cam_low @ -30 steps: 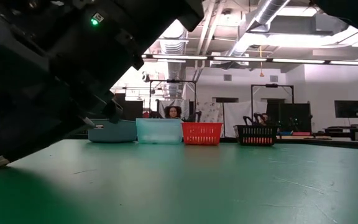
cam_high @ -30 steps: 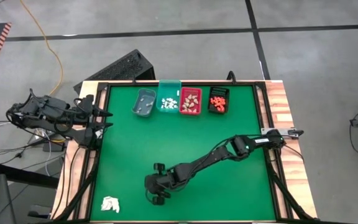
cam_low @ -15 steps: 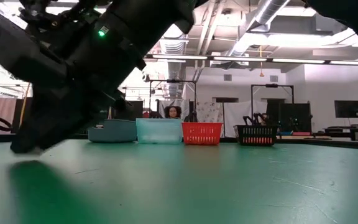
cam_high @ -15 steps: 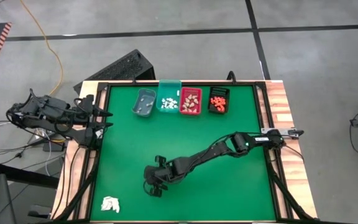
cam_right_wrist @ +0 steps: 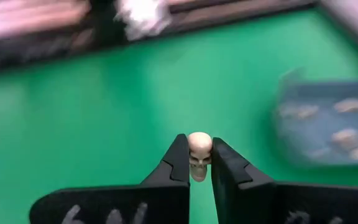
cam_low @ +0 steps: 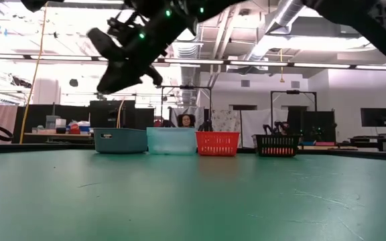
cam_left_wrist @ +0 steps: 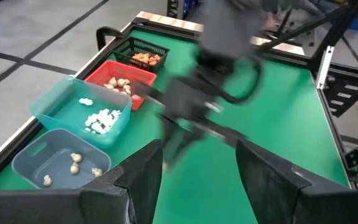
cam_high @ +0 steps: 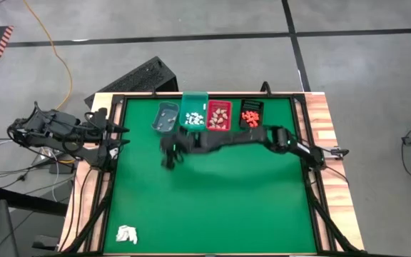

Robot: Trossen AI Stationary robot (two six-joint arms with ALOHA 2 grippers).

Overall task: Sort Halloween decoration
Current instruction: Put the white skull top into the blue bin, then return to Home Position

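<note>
My right gripper (cam_right_wrist: 199, 163) is shut on a tiny pale beige skull (cam_right_wrist: 199, 149), one piece of the Halloween decoration. It hangs above the green table just in front of the grey bin (cam_high: 165, 118), as the high view shows my right gripper (cam_high: 168, 153). More pieces lie in the bins along the far edge: beige ones in the grey bin, white ones in the teal bin (cam_high: 194, 114), tan ones in the red bin (cam_high: 219, 116), orange ones in the black bin (cam_high: 250, 114). My left gripper (cam_high: 123, 137) waits open at the table's left edge. My right gripper pinches the skull by its two sides (cam_right_wrist: 199, 157) between its two fingertips. The skull's top stands out past the fingers. The fingers slant downward, coming from the table's right side. The skull is lifted clear of the table.
A white papery wad (cam_high: 126, 233) lies at the table's near left corner. The four bins stand side by side at the far edge. The green mat (cam_high: 212, 207) between them and the near edge is otherwise bare. A person sits in the room beyond the table (cam_low: 187, 120).
My right gripper has swung from the near left part of the table toward the far edge and risen. It now hangs in front of the grey bin.
</note>
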